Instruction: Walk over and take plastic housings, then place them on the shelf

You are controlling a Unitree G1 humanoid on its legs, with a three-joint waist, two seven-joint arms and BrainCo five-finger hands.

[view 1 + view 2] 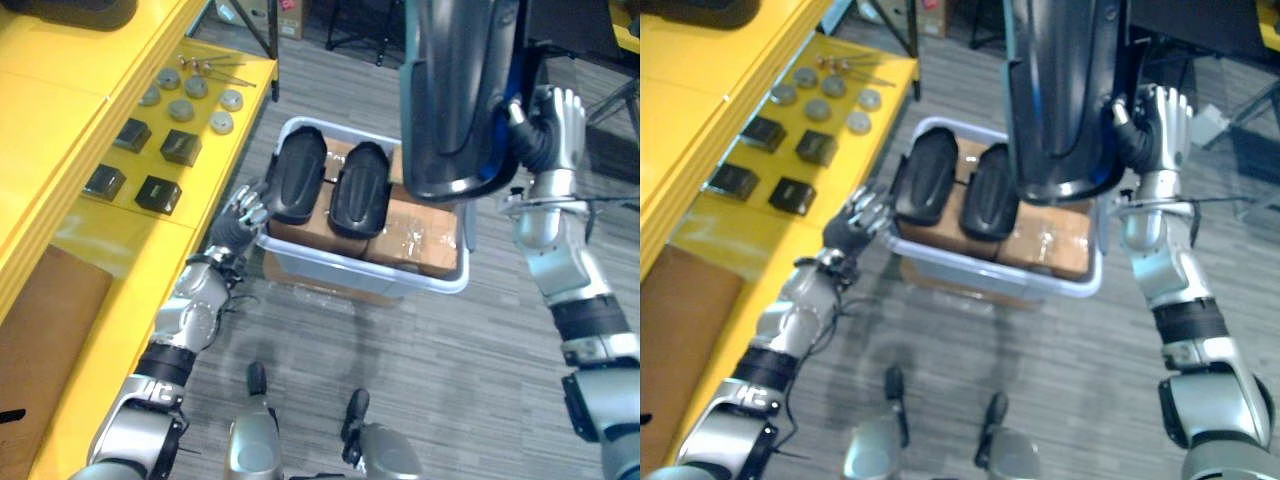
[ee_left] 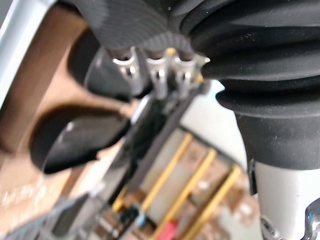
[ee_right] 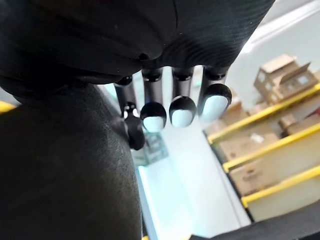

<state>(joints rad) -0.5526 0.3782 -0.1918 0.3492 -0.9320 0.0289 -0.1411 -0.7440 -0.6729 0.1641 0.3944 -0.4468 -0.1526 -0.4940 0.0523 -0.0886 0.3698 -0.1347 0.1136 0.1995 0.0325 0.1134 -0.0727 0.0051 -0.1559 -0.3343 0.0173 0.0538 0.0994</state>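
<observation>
Grey bin [image 1: 432, 283] holding two black plastic housings [image 1: 297, 178]; left hand [image 1: 240, 215], fingers spread, at its left rim; right hand [image 1: 553, 125] clamped on large dark housing [image 1: 455, 90] above it.

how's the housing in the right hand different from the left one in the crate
The lifted housing hangs upright, clear of the crate, pinched by the right hand; the crate housing lies dome-up on cardboard, the left hand only near its edge. Both are glossy black shells.

Yellow shelf [image 1: 60, 110] — discs [image 1: 181, 108], black blocks [image 1: 181, 146]
</observation>
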